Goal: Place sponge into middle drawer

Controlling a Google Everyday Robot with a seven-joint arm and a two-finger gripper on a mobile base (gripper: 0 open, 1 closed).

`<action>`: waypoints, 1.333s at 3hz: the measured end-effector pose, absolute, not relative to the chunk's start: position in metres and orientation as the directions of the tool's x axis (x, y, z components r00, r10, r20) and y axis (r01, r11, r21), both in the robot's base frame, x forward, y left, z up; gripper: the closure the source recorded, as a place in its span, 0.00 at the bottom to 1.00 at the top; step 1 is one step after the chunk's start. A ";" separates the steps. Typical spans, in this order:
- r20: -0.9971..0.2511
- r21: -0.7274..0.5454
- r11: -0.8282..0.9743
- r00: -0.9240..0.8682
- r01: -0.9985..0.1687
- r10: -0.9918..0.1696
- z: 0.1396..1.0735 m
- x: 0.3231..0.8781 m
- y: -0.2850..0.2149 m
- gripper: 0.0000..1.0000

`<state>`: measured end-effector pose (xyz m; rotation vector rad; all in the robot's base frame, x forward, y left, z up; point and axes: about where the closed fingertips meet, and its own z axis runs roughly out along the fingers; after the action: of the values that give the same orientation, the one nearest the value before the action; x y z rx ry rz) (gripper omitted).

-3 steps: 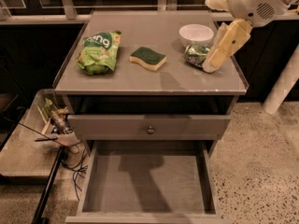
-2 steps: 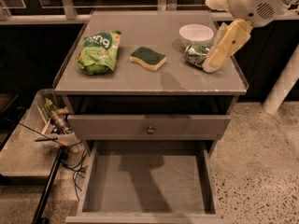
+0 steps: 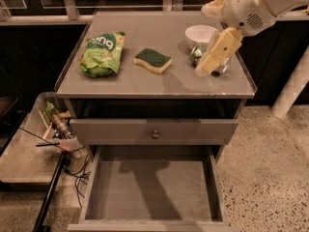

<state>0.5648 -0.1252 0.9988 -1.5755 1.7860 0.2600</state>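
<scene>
The gripper [image 3: 209,64] hangs over the right part of the table [image 3: 145,83], just near of a white bowl [image 3: 199,33]; it is spread wide open. The sponge [image 3: 153,60] lies at the middle of the table, left of the gripper and apart from it. A green bag [image 3: 102,53] lies further left. The middle drawer [image 3: 154,192] stands pulled out below, on the near side.

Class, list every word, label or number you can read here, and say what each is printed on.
"ng": white letters on the green snack bag; the rest is unreadable.
Sponge and end effector, over the right of the tabletop: no text seen.
</scene>
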 end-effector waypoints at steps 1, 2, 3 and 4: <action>-0.701 -0.266 0.272 -0.008 -0.925 -0.714 0.982 0.585 -0.119 0.00; -0.741 -0.194 0.339 -0.089 -0.921 -0.665 0.947 0.620 -0.106 0.00; -0.733 -0.188 0.324 -0.087 -0.927 -0.675 0.941 0.622 -0.096 0.00; -0.725 -0.177 0.315 -0.093 -0.932 -0.683 0.925 0.631 -0.078 0.00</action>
<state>0.6315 -0.0776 0.9247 -1.4370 1.8448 0.4289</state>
